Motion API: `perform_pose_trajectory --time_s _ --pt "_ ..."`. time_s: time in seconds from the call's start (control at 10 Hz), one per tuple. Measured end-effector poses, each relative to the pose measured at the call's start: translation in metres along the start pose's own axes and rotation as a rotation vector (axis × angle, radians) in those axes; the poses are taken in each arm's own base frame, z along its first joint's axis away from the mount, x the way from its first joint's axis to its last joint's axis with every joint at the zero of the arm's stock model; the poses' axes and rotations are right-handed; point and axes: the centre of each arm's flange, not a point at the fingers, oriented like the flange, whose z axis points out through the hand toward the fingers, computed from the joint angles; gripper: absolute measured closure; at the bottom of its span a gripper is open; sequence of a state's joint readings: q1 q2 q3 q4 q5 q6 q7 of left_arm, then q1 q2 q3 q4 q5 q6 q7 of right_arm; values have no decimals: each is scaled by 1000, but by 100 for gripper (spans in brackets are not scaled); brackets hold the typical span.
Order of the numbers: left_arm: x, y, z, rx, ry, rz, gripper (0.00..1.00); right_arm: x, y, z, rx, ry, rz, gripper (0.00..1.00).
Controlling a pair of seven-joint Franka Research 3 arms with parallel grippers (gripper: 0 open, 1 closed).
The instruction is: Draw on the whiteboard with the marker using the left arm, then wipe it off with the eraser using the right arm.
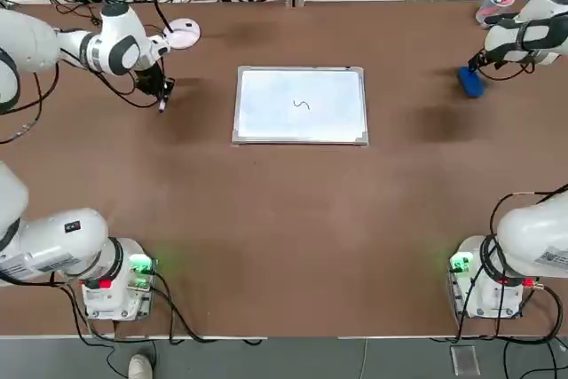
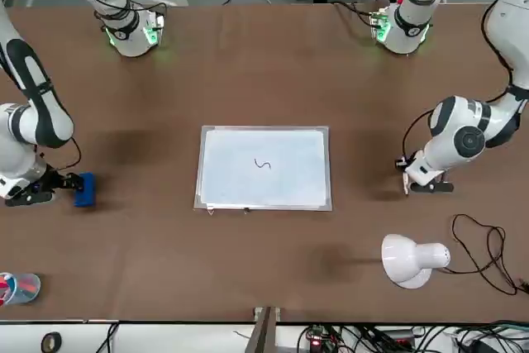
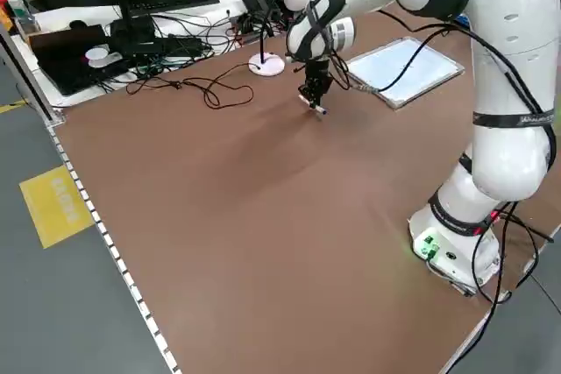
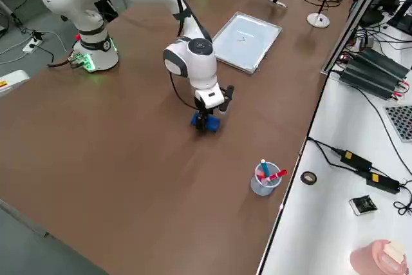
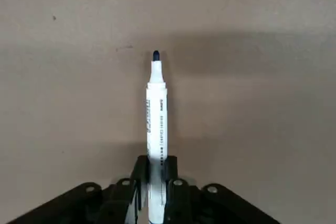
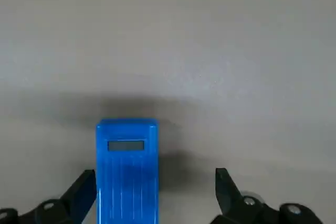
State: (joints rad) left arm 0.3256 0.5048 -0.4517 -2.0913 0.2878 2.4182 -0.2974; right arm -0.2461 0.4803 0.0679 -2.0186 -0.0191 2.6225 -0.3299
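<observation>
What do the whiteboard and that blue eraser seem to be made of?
The whiteboard looks like a smooth, coated white panel in a frame of metal, or perhaps metallic plastic, going by its silver-grey edge. The eraser appears to be moulded plastic: its blue top is evenly coloured, with rounded corners, straight ribs and a slot-like recess. Its wiping side is hidden.

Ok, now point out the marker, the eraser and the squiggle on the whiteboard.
Marker (image 5: 157, 124): left wrist view, middle of its white barrel.
Eraser (image 6: 127, 182): right wrist view, its ribbed blue face.
Squiggle (image 2: 263, 164): front view, middle of the dark line.
</observation>
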Motion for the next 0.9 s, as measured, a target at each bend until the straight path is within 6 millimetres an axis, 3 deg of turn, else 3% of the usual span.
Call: perform_pose_trajectory --time_s 0.2,0.9 --pt "0 0 2 -2 -3 -1 72 1 -3 0 0 5 -5 0" --pt "0 2 6 -5 -6 2 63 0 -13 13 2 18 -17 0"
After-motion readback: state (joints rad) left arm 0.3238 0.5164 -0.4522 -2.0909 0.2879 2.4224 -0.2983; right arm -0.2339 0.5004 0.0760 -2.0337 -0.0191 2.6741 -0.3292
